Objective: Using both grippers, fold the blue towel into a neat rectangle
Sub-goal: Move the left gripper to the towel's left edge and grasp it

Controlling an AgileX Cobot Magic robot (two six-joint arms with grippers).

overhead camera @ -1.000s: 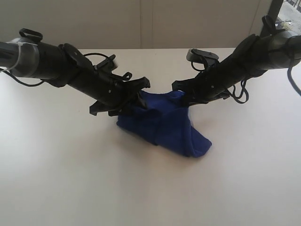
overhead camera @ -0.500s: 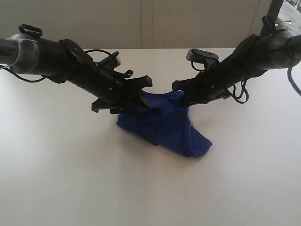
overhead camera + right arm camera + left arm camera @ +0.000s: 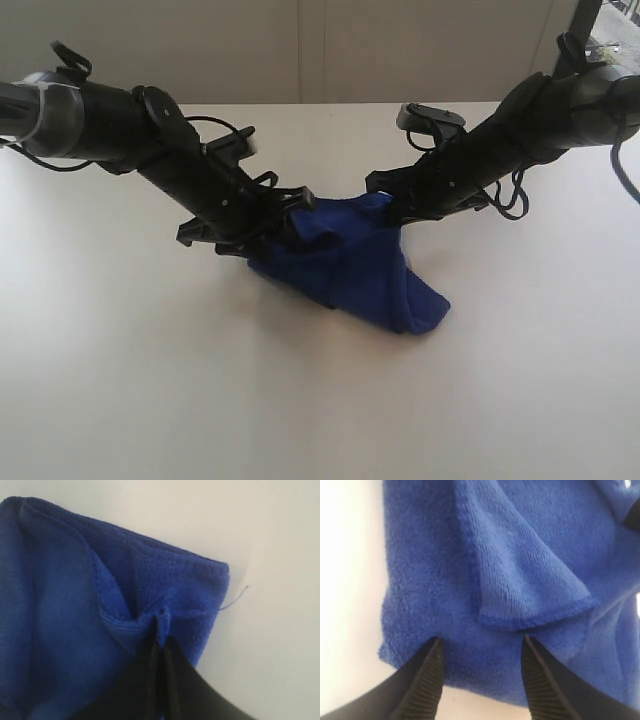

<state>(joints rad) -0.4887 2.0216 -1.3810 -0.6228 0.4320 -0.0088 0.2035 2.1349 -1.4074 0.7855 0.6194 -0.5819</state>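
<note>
Exterior view: the left gripper [image 3: 290, 212] reaches down from the left to the near-left edge of the blue towel [image 3: 360, 275]. The towel lies in a crumpled heap at the middle of the white table [image 3: 140, 380], with a rounded fold pointing toward the camera. The right gripper [image 3: 392, 205] comes in from the right and meets the far, upper side of the heap, where the cloth is drawn up slightly. From this angle the spread of either gripper is hard to judge.

Left wrist view: two ribbed black fingers [image 3: 422, 685] stand wide apart with nothing clamped between them. Their tips sit over the towel's edge, close to one corner. Whether they press on the cloth cannot be told. Beyond them a flap [image 3: 530, 580] with a stitched hem lies folded over the layer beneath, its corner pointing sideways.

Right wrist view: the fingers [image 3: 175, 685] are pressed together, pinching a small bunch of hem at their tip. The cloth gathers into creases that run toward the pinch. A loose thread [image 3: 235, 597] trails from the towel's corner onto the bare table.
</note>
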